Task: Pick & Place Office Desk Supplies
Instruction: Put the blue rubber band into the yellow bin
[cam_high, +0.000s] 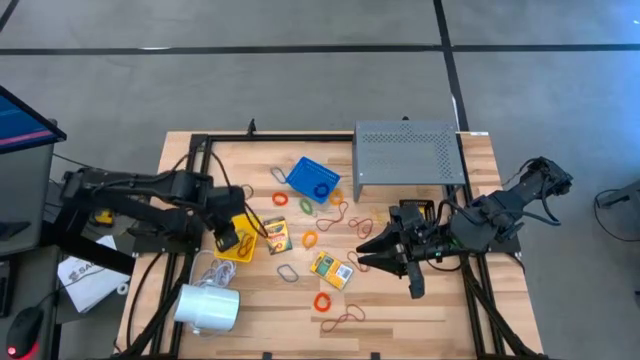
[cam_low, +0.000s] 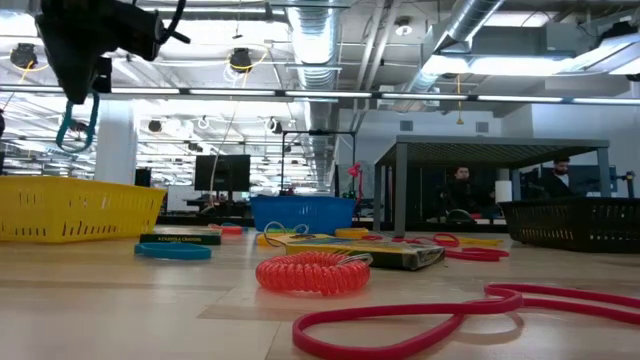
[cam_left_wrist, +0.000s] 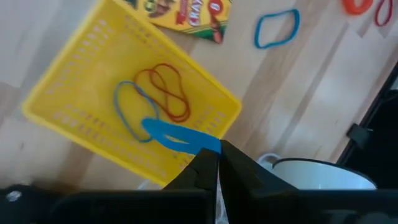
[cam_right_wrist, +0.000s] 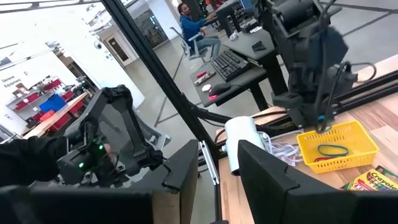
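My left gripper (cam_high: 226, 238) hovers over a yellow basket (cam_high: 243, 236) at the table's left, shut on a blue rubber band (cam_left_wrist: 177, 135). The basket holds a red band (cam_left_wrist: 166, 90) and a bluish band (cam_left_wrist: 130, 109). Two crayon boxes (cam_high: 275, 235) (cam_high: 332, 270) lie flat on the wood among loose rubber bands, such as an orange one (cam_high: 322, 301) and a red one (cam_high: 345, 318). Raised above the table's right half, my right gripper (cam_high: 378, 250) is open with nothing between its fingers and points toward the left. My left gripper pinches the blue rubber band's upper end (cam_left_wrist: 208, 146) between its two fingertips, coming from above and pointing steeply down. The band hangs below the fingers as a slack loop (cam_low: 76, 125), clear of the yellow basket's rim (cam_low: 80, 183).
A blue basket (cam_high: 312, 178) with bands in it and a grey perforated shelf (cam_high: 405, 152) stand at the back. A white cylinder (cam_high: 208, 307) with a cord lies at the near left. A black basket (cam_low: 575, 222) sits at the right.
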